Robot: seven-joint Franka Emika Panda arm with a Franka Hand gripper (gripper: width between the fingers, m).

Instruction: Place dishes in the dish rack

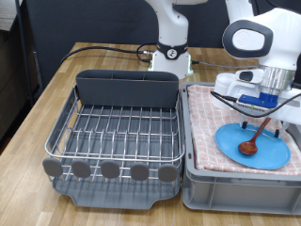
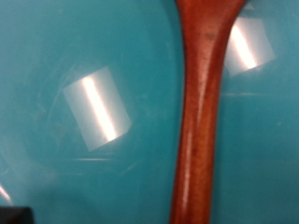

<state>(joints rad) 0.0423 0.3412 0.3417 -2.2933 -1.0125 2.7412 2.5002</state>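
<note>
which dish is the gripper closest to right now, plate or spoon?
The wooden spoon: the gripper sits right over its handle. The spoon lies on the light-blue plate, which is underneath it.

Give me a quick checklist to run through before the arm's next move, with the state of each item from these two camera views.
1. Gripper is above the wooden spoon: ok, it hangs low over the handle.
2. Spoon gripped between the fingers: not yet, the fingers are still open.
3. Spoon lies on the light-blue plate: ok, the wrist view shows its handle across the plate.
4. Plate sits on the checked cloth in the grey tub: ok.
5. Dish rack holds no dishes yet: ok, wires bare.
6. White mug located: not ok, not in either view.
</note>
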